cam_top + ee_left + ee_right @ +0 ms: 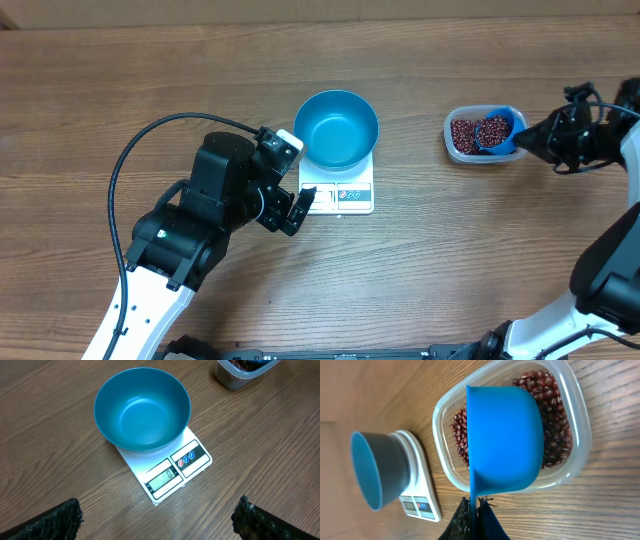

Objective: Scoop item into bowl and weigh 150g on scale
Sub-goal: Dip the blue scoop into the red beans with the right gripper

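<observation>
While pinching the scoop [505, 440] tight in the right gripper [475, 510] over the beans [555, 425] in the tub [582, 425], dig deep, lift level, tip into the empty bowl [336, 128] on the scale [345, 195], left gripper [160, 520] spread wide.

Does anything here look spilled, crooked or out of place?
Nothing stands out. The beans are all within the clear tub, with none on the table. The empty bowl sits upright on the scale, and the scoop, held by the right gripper, is at the tub.

The wood-grain table [120, 70] bears the white scale [345, 195] and, well apart, a clear tub [462, 156].
</observation>
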Motion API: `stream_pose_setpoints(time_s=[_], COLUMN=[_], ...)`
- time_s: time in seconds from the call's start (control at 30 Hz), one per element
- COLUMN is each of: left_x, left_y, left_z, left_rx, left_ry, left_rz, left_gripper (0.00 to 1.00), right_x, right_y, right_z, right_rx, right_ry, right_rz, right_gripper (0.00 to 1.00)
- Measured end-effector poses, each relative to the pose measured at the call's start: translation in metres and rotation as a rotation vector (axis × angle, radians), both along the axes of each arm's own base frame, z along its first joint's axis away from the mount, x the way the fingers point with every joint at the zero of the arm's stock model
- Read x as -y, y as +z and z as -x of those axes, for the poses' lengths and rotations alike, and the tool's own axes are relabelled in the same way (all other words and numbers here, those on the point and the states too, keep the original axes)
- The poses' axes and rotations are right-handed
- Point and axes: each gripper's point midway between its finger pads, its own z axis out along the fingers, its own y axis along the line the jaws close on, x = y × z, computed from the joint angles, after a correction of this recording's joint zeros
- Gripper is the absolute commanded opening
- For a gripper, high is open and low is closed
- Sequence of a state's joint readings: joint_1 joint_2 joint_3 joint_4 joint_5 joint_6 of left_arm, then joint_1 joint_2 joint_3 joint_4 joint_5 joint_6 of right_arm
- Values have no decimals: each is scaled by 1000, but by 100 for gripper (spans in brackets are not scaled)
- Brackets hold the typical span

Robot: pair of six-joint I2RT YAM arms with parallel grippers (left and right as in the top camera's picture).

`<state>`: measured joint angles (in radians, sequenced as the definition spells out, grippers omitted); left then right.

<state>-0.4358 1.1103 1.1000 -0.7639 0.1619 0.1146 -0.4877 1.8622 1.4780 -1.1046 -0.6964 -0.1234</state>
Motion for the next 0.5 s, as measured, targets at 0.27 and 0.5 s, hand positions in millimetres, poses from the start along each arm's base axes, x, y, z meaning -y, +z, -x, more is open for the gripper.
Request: stream_pose_setpoints(time_s=[0.27,0.5], left_x=[0,0], left_y=[0,0], left_z=[0,0], left_rx=[0,0], left_ry=[1,0], left_rz=[0,0], left_gripper=[99,100], right_x=[6,3], right_y=[14,20], right_z=[5,8], right_rx=[30,34], right_ry=[-53,-60], right_rz=[-146,-203], right_gripper=[4,4])
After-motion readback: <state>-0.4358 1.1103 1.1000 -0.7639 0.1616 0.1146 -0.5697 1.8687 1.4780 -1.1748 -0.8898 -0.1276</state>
